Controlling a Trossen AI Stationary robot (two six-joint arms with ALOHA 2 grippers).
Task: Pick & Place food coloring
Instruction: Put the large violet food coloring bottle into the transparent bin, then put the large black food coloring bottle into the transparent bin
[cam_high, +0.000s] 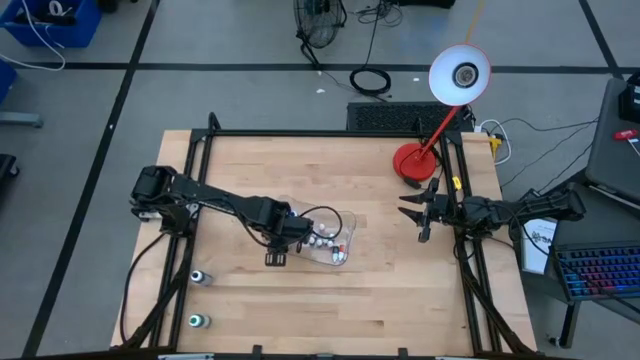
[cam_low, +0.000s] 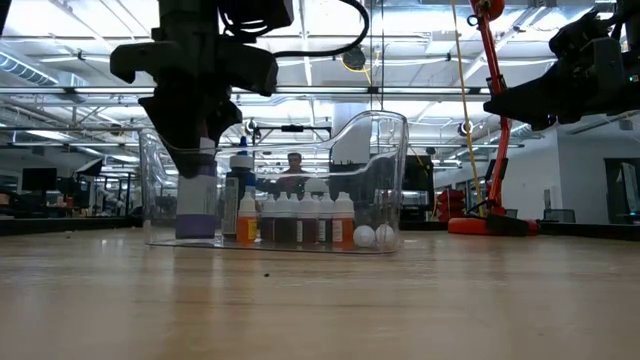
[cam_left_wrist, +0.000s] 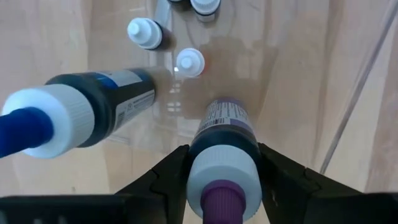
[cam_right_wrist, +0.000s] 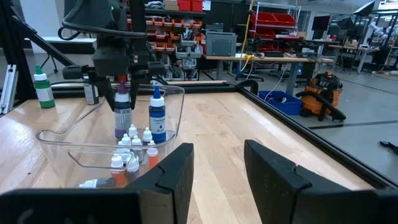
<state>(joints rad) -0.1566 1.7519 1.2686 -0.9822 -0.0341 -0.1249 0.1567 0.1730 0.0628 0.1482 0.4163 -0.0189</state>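
One green-topped and one black-topped bottle wait on the surface's left edge. The left gripper (cam_left_wrist: 224, 180) is letting go of a purple-capped food coloring bottle (cam_left_wrist: 225, 155) upright inside the clear tray (cam_low: 385, 150); placing is underway. The right gripper (cam_high: 420, 213) hovers aside, fingers spread.

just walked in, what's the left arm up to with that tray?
The left gripper has a purple-topped bottle between its fingers, upright inside the clear tray, beside a blue-topped bottle and a row of small bottles. The right gripper waits open, off to the tray's side. One green-topped and one black-topped bottle stand outside the tray.
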